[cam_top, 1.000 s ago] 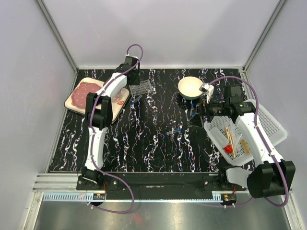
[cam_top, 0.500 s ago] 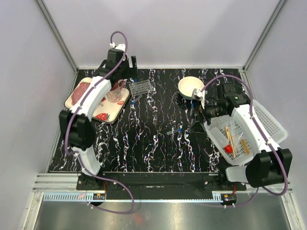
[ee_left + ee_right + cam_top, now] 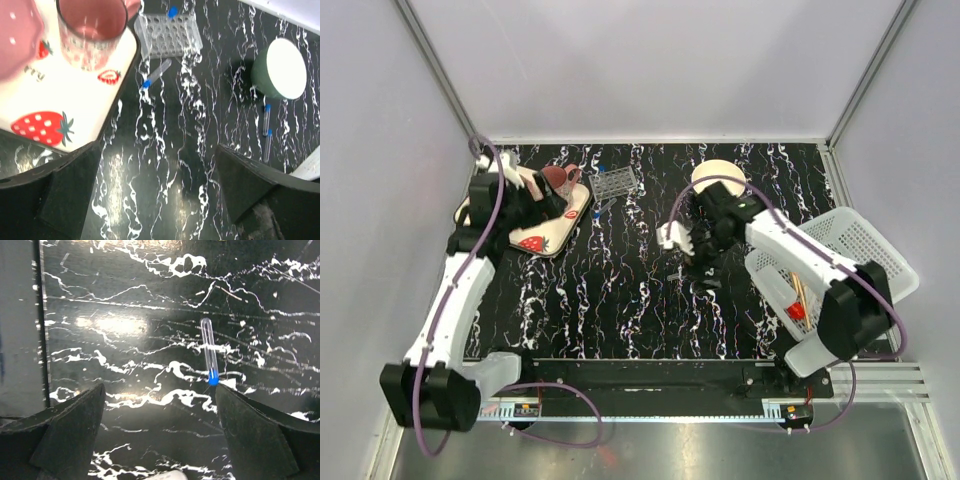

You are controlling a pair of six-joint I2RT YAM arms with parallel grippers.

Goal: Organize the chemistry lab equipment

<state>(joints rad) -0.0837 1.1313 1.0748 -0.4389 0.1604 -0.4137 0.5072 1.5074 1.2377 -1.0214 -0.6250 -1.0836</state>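
Note:
My left gripper [image 3: 548,205] [image 3: 157,190] hangs open over the plate's right edge, nothing between its fingers. Beyond it in the left wrist view stand a clear tube rack [image 3: 167,35] [image 3: 615,182] and a blue-capped tube [image 3: 156,74] lying beside it. Two more tubes [image 3: 266,131] lie by the cream bowl [image 3: 280,67]. My right gripper [image 3: 705,270] [image 3: 159,407] is open above the table's middle. A blue-capped tube [image 3: 210,352] lies just ahead of its right finger, untouched. The white basket [image 3: 875,245] holds wooden sticks [image 3: 800,290] and a red-tipped piece [image 3: 797,311].
A pink mug [image 3: 92,25] [image 3: 558,178] stands on the strawberry plate [image 3: 65,105] [image 3: 535,240] at the far left. The cream bowl [image 3: 718,175] sits at the back, right of centre. Grey walls close in the black marbled table [image 3: 610,300].
My left arm swung from the rack leftward to the plate and its gripper opened. My right arm moved from beside the basket to the table's middle, over a tube.

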